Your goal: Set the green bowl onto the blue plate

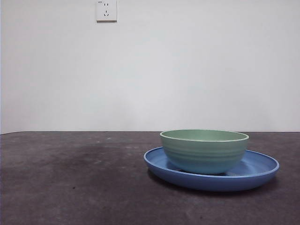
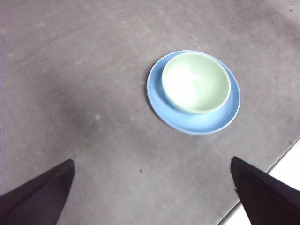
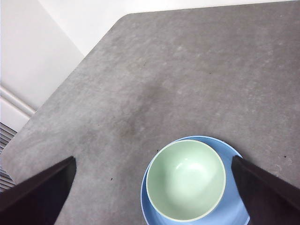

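The green bowl (image 1: 204, 150) stands upright inside the blue plate (image 1: 262, 168) on the right part of the table. Both also show in the left wrist view, bowl (image 2: 196, 82) on plate (image 2: 187, 121), and in the right wrist view, bowl (image 3: 185, 179) on plate (image 3: 229, 213). My left gripper (image 2: 152, 187) is open and empty, high above the table and well away from the bowl. My right gripper (image 3: 154, 187) is open and empty, raised above the bowl. Neither gripper shows in the front view.
The dark grey table (image 1: 70, 178) stretches to the left of the plate. A white wall with a socket (image 1: 106, 10) stands behind. A table edge shows in the left wrist view (image 2: 281, 154), and the table's rounded corner in the right wrist view (image 3: 117, 23).
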Robot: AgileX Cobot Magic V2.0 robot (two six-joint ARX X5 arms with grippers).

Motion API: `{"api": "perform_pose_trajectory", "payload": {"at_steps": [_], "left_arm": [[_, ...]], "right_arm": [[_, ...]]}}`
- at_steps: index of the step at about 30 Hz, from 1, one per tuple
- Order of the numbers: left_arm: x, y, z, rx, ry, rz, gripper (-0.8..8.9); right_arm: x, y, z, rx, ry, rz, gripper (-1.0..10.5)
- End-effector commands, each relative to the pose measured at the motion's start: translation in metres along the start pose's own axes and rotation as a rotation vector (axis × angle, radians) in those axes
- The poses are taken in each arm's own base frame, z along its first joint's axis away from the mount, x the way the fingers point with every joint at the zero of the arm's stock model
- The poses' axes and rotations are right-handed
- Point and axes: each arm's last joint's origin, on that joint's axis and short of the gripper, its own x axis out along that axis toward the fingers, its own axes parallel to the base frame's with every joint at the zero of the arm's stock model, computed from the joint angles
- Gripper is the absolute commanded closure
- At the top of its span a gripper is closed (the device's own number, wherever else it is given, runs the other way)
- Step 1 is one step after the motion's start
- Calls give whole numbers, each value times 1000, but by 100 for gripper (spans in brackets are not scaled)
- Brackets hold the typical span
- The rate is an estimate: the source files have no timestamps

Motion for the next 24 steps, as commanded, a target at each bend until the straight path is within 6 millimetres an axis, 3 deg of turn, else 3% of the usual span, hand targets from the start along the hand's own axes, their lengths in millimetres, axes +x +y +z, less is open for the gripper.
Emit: {"api": "perform_pose_trajectory", "payload": {"at_steps": [1, 11, 19, 24], "left_arm": [[-11, -3, -17, 22, -59, 1, 282], [-31, -9, -84, -54, -136, -32, 283], [-39, -17, -89, -61, -187, -265, 283], [-39, -17, -88, -56, -190, -277, 283]], "right_arm": [[-1, 3, 5, -28, -15, 5, 273], [-1, 2, 5, -24, -14, 5, 273], [-1, 2, 5, -16, -14, 4, 273], [-1, 2, 5, -16, -14, 4, 273]]}}
